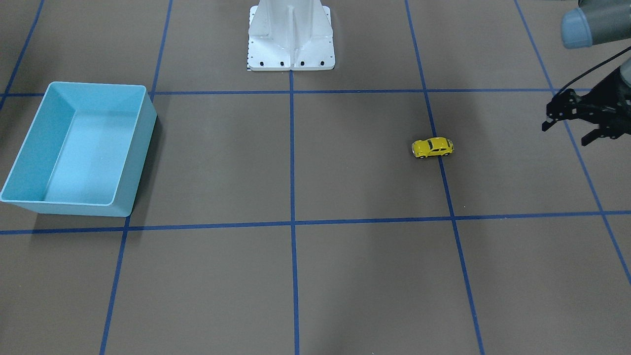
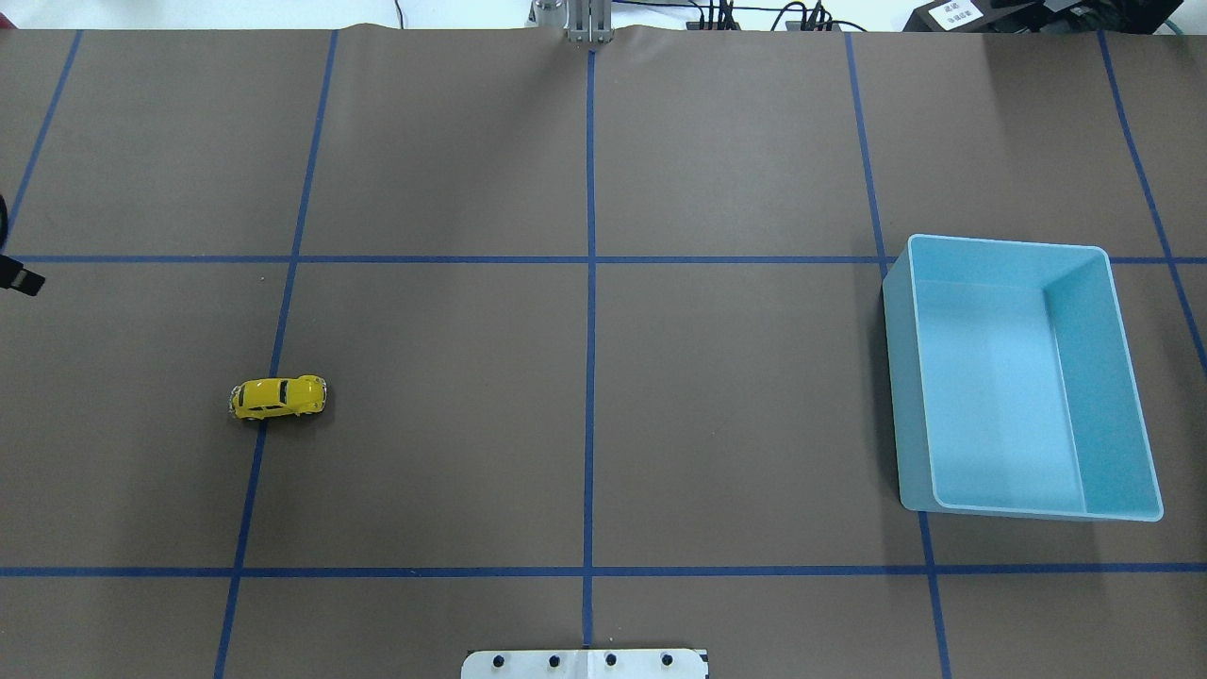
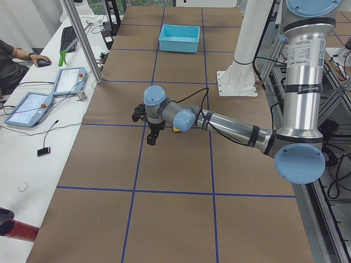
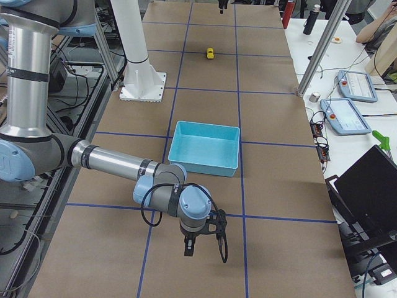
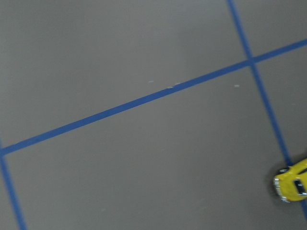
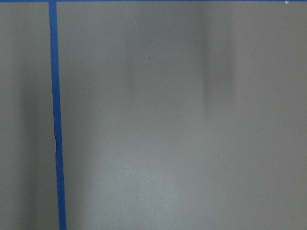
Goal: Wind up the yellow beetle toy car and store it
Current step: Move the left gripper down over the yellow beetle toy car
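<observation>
Jaws on left gripper (image 1: 567, 132) are spread wide, nothing in em, hovering near yellow beetle toy car (image 1: 432, 147), which sits on a blue tape line (image 1: 446, 187), well apart from blue bin (image 1: 140, 148). Right gripper (image 4: 189, 245): can't tell open/shut.

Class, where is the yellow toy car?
Overhead view: the yellow beetle toy car sits on the robot's left side, across a blue tape line, far from the light blue bin.

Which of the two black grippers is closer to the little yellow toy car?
The left gripper, open near the tiny yellow Beetle toy car; the right gripper hangs at the far end, past the light blue bin.
</observation>
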Action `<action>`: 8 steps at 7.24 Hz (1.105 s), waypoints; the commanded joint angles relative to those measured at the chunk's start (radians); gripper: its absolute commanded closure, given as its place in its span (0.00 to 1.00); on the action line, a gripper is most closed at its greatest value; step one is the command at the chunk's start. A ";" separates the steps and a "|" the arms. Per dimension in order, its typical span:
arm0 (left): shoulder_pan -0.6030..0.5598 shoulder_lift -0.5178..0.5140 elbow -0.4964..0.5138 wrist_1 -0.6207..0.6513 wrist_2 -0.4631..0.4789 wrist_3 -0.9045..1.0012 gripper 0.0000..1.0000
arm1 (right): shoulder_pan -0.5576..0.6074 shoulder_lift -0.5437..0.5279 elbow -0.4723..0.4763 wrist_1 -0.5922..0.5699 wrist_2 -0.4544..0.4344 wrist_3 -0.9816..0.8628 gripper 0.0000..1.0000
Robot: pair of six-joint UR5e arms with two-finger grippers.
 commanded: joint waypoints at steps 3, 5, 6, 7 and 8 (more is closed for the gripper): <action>0.288 -0.148 -0.102 0.158 0.188 0.002 0.00 | -0.001 -0.001 -0.001 0.002 0.000 0.001 0.00; 0.479 -0.200 -0.131 0.273 0.363 0.003 0.00 | -0.001 -0.001 -0.001 0.002 0.000 0.001 0.00; 0.511 -0.209 -0.131 0.311 0.366 0.020 0.00 | -0.001 0.000 -0.001 0.002 0.000 0.000 0.00; 0.512 -0.233 -0.139 0.371 0.370 0.164 0.00 | -0.001 -0.001 -0.001 0.002 0.000 0.000 0.00; 0.523 -0.237 -0.136 0.418 0.441 0.343 0.00 | -0.001 -0.001 -0.001 0.002 0.000 0.001 0.00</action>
